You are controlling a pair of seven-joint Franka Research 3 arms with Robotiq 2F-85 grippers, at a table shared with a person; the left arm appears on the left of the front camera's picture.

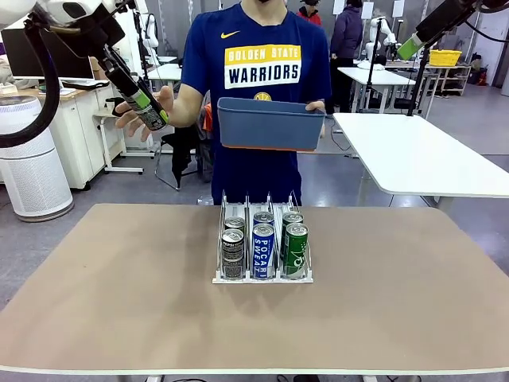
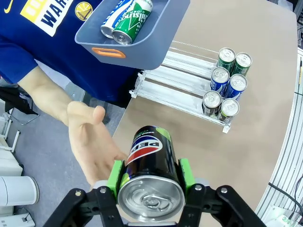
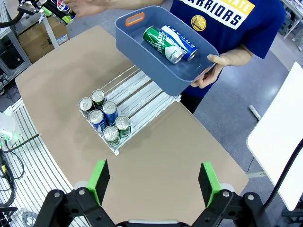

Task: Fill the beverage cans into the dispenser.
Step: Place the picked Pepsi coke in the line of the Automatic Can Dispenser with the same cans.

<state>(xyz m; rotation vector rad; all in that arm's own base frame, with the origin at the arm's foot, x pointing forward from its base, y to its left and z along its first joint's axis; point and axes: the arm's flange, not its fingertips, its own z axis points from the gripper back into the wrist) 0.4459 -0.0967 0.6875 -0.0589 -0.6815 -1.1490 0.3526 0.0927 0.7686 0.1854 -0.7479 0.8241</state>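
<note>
The dispenser (image 1: pixel 262 277) stands upright at the middle of the table (image 1: pixel 119 302), with its lanes running from the robot's side toward the person. Each lane holds two upright cans, one directly behind the other, at the robot-side end. The dark pair (image 1: pixel 232 253) occupies the lane on the robot's left, the blue pair (image 1: pixel 263 243) the middle lane, and the green pair (image 1: pixel 295 245) the lane on the robot's right. The far stretch of every lane is bare.

A seventh can, the dark Pepsi can (image 2: pixel 149 151), is off the table. The left gripper (image 1: pixel 147 111) holds it raised, up at the robot's left and well apart from the dispenser. The jaws pinch the can's body from both sides, with the green pads (image 2: pixel 115 177) flat against it. In the front view the can is tilted.

The person's open hand (image 2: pixel 92 146) is just beside this can, palm turned toward it; contact cannot be confirmed. The person's other hand (image 3: pixel 222 64) holds a blue-grey tub (image 1: pixel 270 123) at chest height, above the far edge of the table. Inside it, a green can (image 3: pixel 161 43) and a blue can (image 3: pixel 182 40) lie on their sides, next to each other.

The right gripper (image 3: pixel 155 182) hangs high above the table, looking down on the dispenser. Its jaws are spread wide, with nothing between them.
</note>
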